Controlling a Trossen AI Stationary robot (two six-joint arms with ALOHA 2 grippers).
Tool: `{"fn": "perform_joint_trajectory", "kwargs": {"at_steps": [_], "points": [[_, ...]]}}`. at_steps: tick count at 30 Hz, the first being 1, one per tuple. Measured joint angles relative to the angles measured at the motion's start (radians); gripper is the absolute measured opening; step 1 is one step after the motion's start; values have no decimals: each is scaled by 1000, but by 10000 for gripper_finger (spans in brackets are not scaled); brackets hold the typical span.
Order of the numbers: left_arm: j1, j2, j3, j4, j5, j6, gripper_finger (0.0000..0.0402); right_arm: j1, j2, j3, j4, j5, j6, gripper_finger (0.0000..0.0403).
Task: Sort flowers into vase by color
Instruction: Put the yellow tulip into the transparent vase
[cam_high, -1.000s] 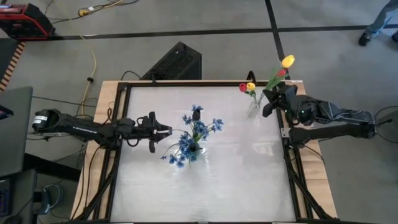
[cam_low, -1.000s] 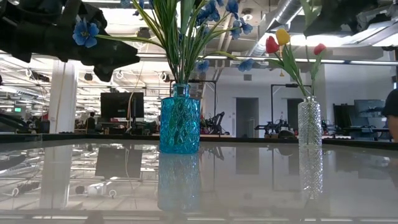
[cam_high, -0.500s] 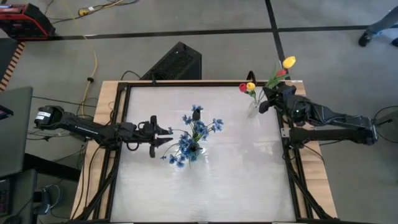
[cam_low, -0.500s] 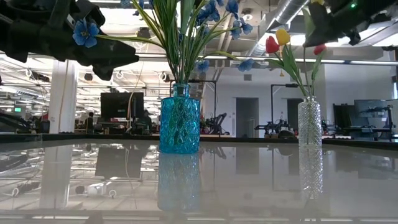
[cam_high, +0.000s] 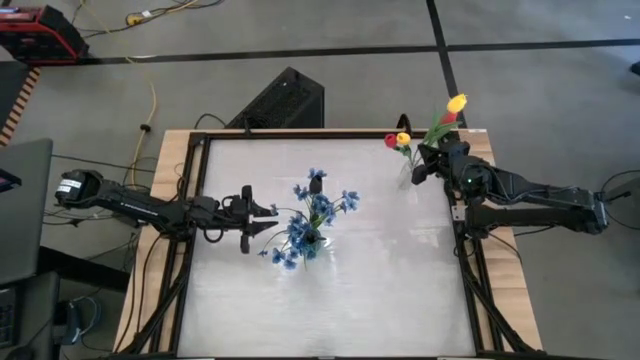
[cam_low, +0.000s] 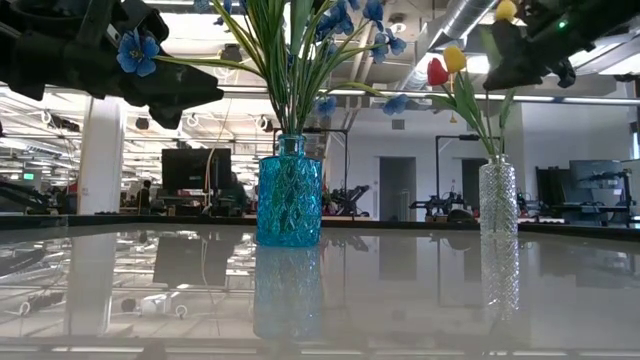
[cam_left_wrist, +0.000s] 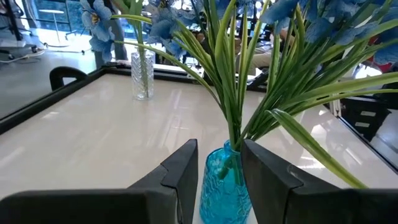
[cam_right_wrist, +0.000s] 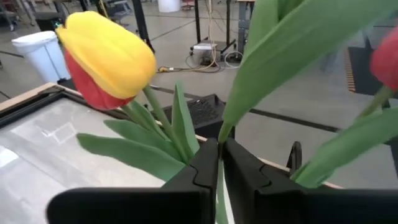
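Note:
A blue glass vase (cam_high: 310, 241) in the middle of the table holds blue sprays (cam_high: 318, 205). A clear vase (cam_high: 408, 176) near the far right corner holds a red tulip (cam_high: 390, 141) and a yellow tulip (cam_high: 403, 138). My right gripper (cam_high: 423, 168) hovers just right of the clear vase, just starting to open on more tulips. Their yellow head (cam_high: 457, 102) and red head (cam_high: 449, 117) rise toward the far edge. My left gripper (cam_high: 252, 215) waits open to the left of the blue vase (cam_left_wrist: 224, 183), which shows ahead of its fingers. My right gripper (cam_right_wrist: 221, 152) pinches green tulip stem and leaf (cam_right_wrist: 219, 135) between its two fingers, coming level from the table's right side. The held tulips are lifted clear and tilted, their yellow head (cam_low: 506, 10) above the gripper. The lower stem ends are hidden.
The glossy table top (cam_high: 380, 290) lies bare toward its near edge and between the two vases. A black box (cam_high: 285, 100) sits on the floor beyond the far edge. The dark table frame (cam_high: 467, 260) runs along the right side under my right arm.
My right gripper has moved toward the table's left and a little down, closing on the clear vase and carrying the held tulips with it. It has begun to open. The vases and their flowers have not moved.

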Motion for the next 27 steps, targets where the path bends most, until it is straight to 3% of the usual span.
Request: {"fn": "perform_joint_trajectory", "kwargs": {"at_steps": [10,17,27], "points": [[0,0,0,-6,0,-4,109,0,-3,0,-19,-27,-25,100],[0,0,0,-19,1,-11,109,0,-1,77,-216,-65,36,140],[0,0,0,-18,1,-11,109,0,0,142,-400,-261,137,160]]}}
